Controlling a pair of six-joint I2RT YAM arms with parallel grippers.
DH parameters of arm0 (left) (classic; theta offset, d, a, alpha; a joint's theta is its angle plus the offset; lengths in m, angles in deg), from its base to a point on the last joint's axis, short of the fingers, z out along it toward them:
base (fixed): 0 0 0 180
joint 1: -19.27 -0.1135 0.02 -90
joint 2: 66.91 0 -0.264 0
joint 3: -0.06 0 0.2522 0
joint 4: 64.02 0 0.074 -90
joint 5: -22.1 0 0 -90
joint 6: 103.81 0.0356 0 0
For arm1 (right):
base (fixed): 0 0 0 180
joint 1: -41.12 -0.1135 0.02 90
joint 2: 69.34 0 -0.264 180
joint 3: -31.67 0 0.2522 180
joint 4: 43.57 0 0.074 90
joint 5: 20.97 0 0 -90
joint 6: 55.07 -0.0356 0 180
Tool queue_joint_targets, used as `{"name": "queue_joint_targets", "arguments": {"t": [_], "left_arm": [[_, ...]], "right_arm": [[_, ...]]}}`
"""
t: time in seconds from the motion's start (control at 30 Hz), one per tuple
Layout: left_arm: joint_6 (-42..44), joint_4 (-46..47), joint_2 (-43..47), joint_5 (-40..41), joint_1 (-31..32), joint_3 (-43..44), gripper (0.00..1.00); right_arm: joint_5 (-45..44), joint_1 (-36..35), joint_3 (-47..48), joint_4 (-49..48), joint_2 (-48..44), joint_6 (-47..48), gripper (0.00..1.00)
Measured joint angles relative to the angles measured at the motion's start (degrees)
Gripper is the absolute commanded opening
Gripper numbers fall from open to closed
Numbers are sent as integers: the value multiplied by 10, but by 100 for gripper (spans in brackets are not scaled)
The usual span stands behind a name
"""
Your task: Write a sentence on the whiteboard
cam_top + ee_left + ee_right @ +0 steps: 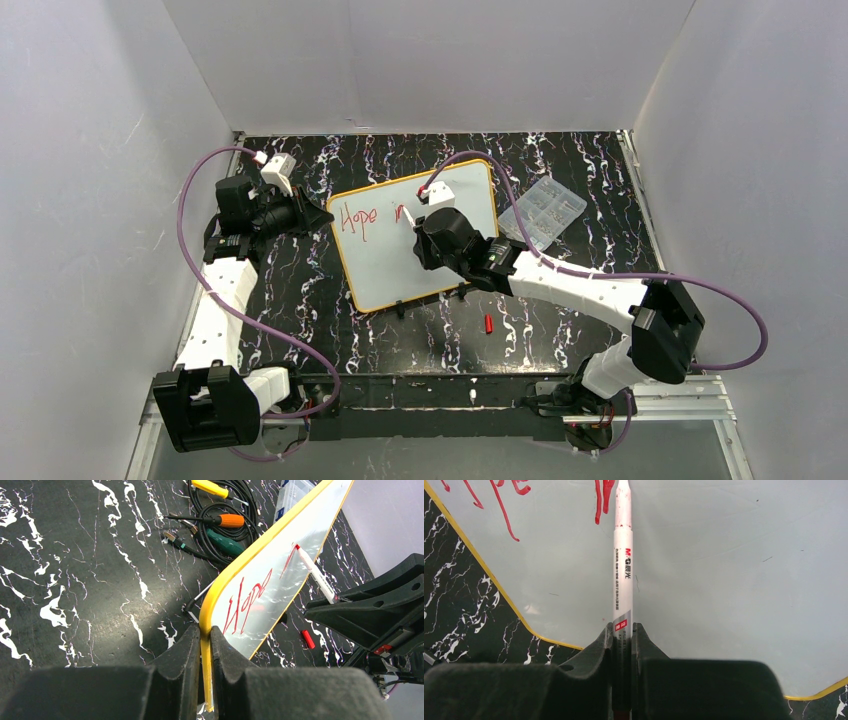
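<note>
The whiteboard (420, 250), white with an orange-yellow rim, lies at the table's middle. Red letters (362, 220) read "Hope" and the start of a further word. My left gripper (318, 217) is shut on the board's left rim (204, 630). My right gripper (422, 238) is shut on a white marker (623, 575) whose red tip (623, 486) touches the board beside a fresh red stroke (601, 500). The marker (316, 575) and the writing (247, 602) also show in the left wrist view.
A clear plastic parts box (541, 213) sits right of the board. A red marker cap (489, 323) lies on the black marbled table in front of the board. Screwdrivers (220, 520) and a coiled black cable (227, 535) show beyond the board in the left wrist view.
</note>
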Motion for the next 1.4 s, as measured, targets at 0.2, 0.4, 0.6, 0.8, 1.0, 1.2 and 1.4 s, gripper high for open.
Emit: {"name": "queue_joint_targets", "arguments": {"t": [0.2, 0.4, 0.6, 0.8, 1.0, 1.2, 1.4], "left_arm": [[0, 0, 0, 0, 0, 0, 0], [0, 0, 0, 1, 0, 0, 0], [0, 0, 0, 1, 0, 0, 0], [0, 0, 0, -1, 0, 0, 0], [0, 0, 0, -2, 0, 0, 0], [0, 0, 0, -3, 0, 0, 0], [0, 0, 0, -3, 0, 0, 0]], "right_arm": [[0, 0, 0, 0, 0, -1, 1], [7, 0, -11, -1, -1, -8, 1], [14, -1, -25, 1, -6, -15, 1], [19, -1, -28, 3, -22, -12, 1], [-3, 2, -35, 4, -57, 2, 1], [-15, 23, -35, 9, -62, 14, 1], [-15, 36, -35, 11, -62, 15, 1]]}}
